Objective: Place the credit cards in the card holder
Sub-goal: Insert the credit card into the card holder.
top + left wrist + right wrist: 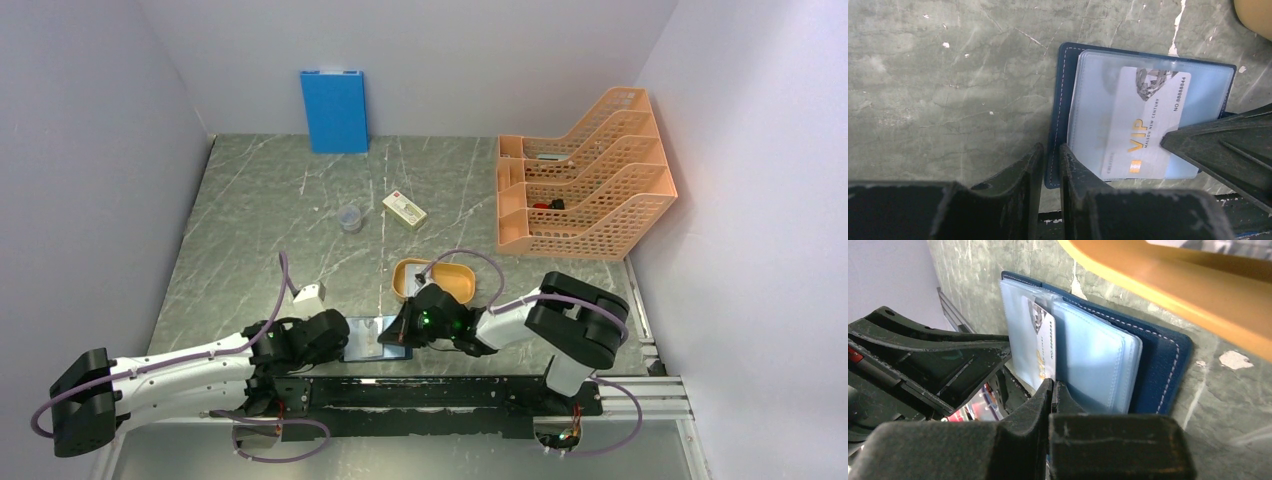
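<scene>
Right hand (1052, 387) pressed together over credit card (1143, 125) corner; left hand (1050, 155) astride card holder (1065, 85) edge, grip unclear.

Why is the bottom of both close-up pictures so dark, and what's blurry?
Left wrist: the left tool fills the bottom, close to the lens; print on the credit card is sharp. Right wrist: the right tool does likewise, blurred, like the orange tray. Top external: evenly lit, sharp.
</scene>
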{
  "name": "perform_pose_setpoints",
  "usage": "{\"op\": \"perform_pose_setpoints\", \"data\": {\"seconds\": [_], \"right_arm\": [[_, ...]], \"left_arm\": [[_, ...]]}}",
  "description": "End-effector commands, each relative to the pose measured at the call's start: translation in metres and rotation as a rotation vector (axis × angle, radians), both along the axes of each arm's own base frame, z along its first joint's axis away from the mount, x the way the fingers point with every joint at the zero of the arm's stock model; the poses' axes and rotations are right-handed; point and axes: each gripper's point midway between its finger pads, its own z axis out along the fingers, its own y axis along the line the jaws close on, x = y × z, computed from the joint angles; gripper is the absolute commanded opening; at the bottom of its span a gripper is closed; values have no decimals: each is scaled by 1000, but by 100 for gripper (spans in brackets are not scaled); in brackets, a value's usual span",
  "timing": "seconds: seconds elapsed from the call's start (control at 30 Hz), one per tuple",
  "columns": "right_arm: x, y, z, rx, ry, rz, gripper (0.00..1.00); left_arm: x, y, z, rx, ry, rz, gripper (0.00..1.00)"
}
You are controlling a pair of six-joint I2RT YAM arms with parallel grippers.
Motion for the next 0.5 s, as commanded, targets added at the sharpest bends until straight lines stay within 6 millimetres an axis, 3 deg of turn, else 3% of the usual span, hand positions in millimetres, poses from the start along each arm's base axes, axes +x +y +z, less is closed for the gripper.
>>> {"op": "perform_pose_setpoints", "data": {"seconds": [0.0, 0.37, 0.47], "right_arm": [[-6, 5, -8, -28, -1, 22, 0], [-10, 19, -2, -70, -48, 101, 0], [-10, 19, -2, -90, -53, 107, 17]], "left_arm": [[-20, 8, -21, 22, 96, -22, 25], [-21, 8, -21, 19, 98, -26, 23], [-19, 7, -20, 17, 93, -26, 23]]}}
